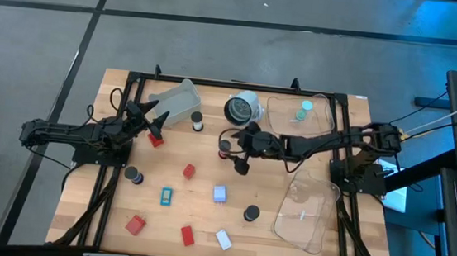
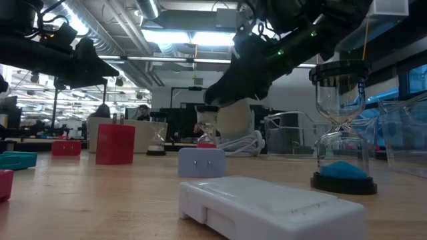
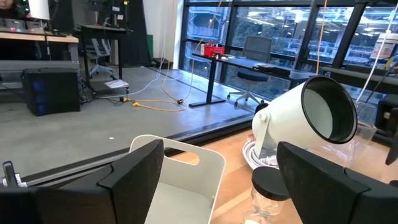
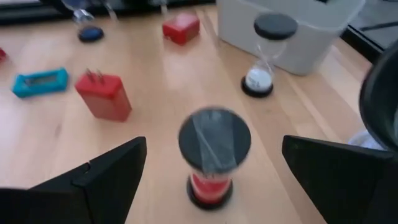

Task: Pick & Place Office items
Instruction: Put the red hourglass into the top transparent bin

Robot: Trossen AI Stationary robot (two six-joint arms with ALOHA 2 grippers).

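Note:
The office items lie scattered over the wooden table: red blocks (image 1: 189,172), a teal block (image 1: 166,195), a pale-blue block (image 1: 219,194), a white block (image 1: 224,240) and small hourglass-like pieces with dark caps (image 1: 251,214). My right gripper (image 1: 235,149) is open at the table's middle. Its fingers stand on either side of an upright red-sand hourglass (image 4: 214,158), apart from it. My left gripper (image 1: 153,115) is open and off the table at the left. It points toward a white bin (image 3: 180,180) and a white-sand hourglass (image 1: 197,122). A red block (image 1: 155,141) lies just below it.
A white-and-black round object (image 1: 243,108) sits at the far middle. One clear tray (image 1: 320,124) at the far right holds a teal hourglass (image 1: 303,111), and a second clear tray (image 1: 308,210) lies at the near right. In the low view a blue-sand hourglass (image 2: 340,133) stands near the camera.

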